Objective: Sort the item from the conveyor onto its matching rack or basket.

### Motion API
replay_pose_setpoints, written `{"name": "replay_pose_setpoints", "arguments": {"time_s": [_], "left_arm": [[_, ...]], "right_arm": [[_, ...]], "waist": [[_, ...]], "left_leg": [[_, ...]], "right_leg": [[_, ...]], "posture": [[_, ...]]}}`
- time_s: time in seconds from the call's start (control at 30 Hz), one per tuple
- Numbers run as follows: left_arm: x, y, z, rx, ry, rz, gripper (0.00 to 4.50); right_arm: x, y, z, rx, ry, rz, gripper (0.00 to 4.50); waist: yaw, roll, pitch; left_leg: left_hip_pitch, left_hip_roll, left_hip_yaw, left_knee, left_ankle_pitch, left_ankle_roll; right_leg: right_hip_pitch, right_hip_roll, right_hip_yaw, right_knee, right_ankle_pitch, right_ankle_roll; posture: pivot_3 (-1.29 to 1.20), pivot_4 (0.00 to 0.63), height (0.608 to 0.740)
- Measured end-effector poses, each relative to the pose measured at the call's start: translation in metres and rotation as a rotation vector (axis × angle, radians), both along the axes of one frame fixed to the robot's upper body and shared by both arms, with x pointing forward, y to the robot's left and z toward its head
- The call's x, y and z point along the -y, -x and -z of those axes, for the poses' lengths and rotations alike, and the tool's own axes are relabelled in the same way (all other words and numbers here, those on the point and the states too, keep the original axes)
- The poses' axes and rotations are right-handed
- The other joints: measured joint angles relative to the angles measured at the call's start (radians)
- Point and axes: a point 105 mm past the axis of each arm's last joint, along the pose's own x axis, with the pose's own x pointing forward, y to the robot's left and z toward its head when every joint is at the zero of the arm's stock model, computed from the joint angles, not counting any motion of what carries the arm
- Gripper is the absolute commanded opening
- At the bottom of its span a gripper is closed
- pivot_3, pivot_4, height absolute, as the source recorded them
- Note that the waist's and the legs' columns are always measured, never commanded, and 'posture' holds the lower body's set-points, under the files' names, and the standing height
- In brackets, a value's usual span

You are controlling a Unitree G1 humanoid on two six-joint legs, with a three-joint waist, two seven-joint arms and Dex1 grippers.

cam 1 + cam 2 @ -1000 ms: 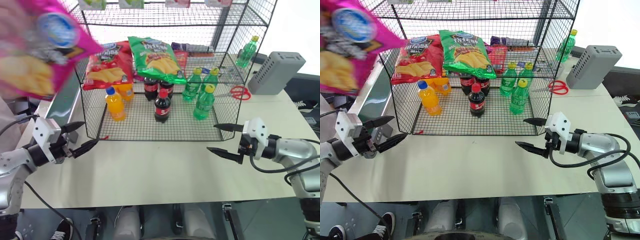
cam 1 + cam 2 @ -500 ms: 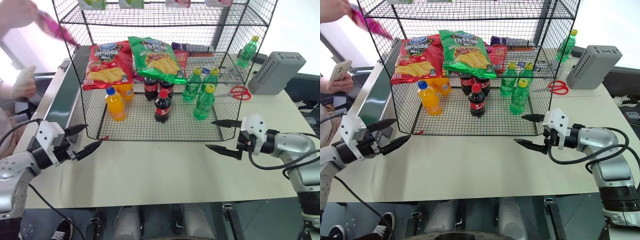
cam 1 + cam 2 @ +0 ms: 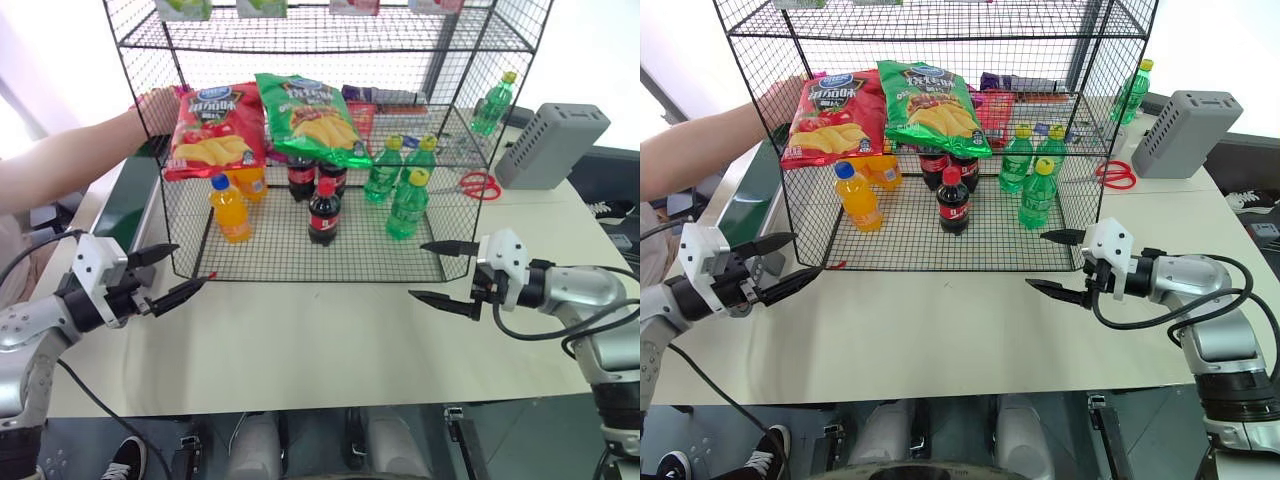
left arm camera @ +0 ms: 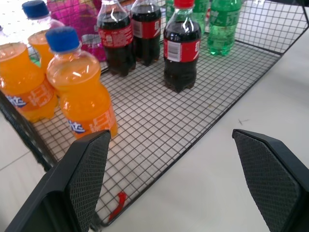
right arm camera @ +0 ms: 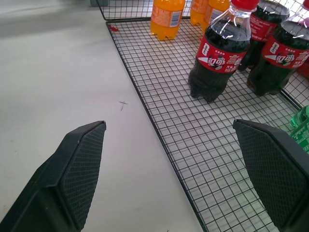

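Observation:
Part of the magenta-pink item (image 4: 77,14) shows through the mesh behind the orange bottles; the rest is hidden. A person's hand (image 3: 158,105) reaches over the dark-green conveyor (image 3: 130,195) at the rack's left side. The black wire rack (image 3: 300,279) stands mid-table. My left gripper (image 3: 190,266) hovers open and empty off the rack's front left corner. Off the front right corner my right gripper (image 3: 416,270) is open too, holding nothing. Both point inward at the bottom tier.
The middle tier holds a red chip bag (image 3: 213,130) and a green chip bag (image 3: 312,118). Orange bottles (image 3: 230,210), cola bottles (image 3: 324,212) and green bottles (image 3: 408,205) stand on the bottom tier. A grey box (image 3: 552,145) and red scissors (image 3: 480,184) lie right.
The person swung the pink bag down from the upper left to behind the rack, and the arm now stretches in over the conveyor. Both grippers kept still.

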Motion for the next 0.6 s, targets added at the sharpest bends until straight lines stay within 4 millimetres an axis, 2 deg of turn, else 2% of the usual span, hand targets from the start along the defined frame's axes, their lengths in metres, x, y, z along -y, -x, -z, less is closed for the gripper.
{"name": "replay_pose_setpoints", "arguments": {"time_s": [0.27,0.47,0.6], "left_arm": [[-0.012,0.001,0.002,0.007,-0.018,-0.08,4.31],[-0.017,0.009,0.014,-0.121,-0.035,-0.112,4.31],[-0.02,0.014,0.008,-0.091,-0.038,-0.117,4.31]], "right_arm": [[-0.009,-0.004,-0.002,0.014,-0.014,-0.03,4.39],[-0.015,-0.005,-0.002,-0.028,-0.051,-0.047,4.39],[-0.034,-0.003,-0.005,-0.042,-0.12,-0.091,4.39]], "waist": [[0.0,0.0,0.0],[0.0,0.0,0.0],[-0.002,0.0,0.0]], "left_leg": [[0.0,0.0,0.0,0.0,0.0,0.0],[0.0,0.0,0.0,0.0,0.0,0.0],[0.0,0.001,0.0,0.0,0.0,0.0]], "right_leg": [[0.0,0.0,0.0,0.0,0.0,0.0],[0.0,0.0,0.0,0.0,0.0,0.0],[0.0,0.0,0.0,0.0,0.0,0.0]], "posture": [[0.0,0.15,0.737],[0.0,0.15,0.737],[0.0,0.15,0.737]]}}
